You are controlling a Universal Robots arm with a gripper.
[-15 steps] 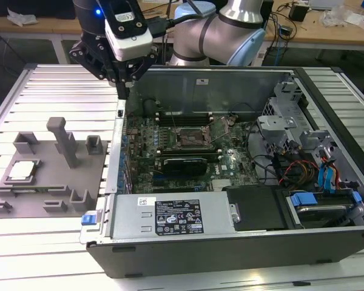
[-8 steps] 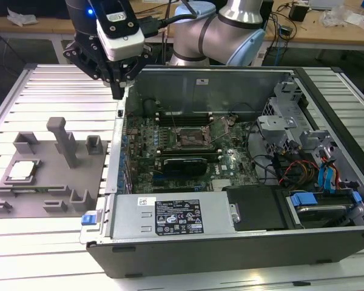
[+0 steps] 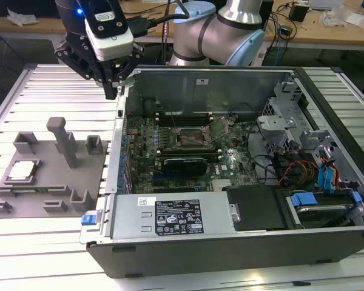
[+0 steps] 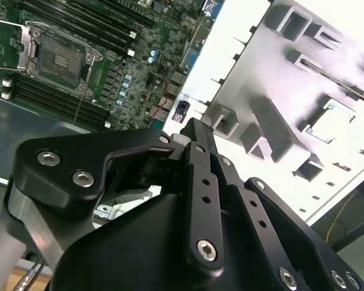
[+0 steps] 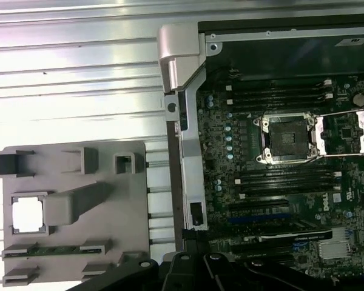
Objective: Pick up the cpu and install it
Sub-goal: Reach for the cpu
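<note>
So the slatted metal table [image 3: 54,97] runs under everything, claw included. The open computer case [image 3: 206,79] lies on it, and the claw hangs above the case's wall on the exterior view's left, right by the far corner. The circuit board [image 3: 230,163] on the case floor sits below the claw and off toward the exterior view's right. On the claw's other side, toward the exterior view's left, a grey plastic holder [image 3: 42,194] with posts and pockets lies flat on the table.

The claw [image 3: 112,91] itself points down with its fingers pressed together and nothing pinched between them. You can see that in the second wrist view too [image 4: 197,128].

The socket [image 3: 191,138] on the board has its metal lid swung open and is well apart from the claw.

The cpu [image 3: 21,171] sits flat in a pocket of the holder, shiny side up. It's well apart from the claw and untouched. It also shows in both wrist views [image 5: 28,216] [image 4: 329,121].
</note>
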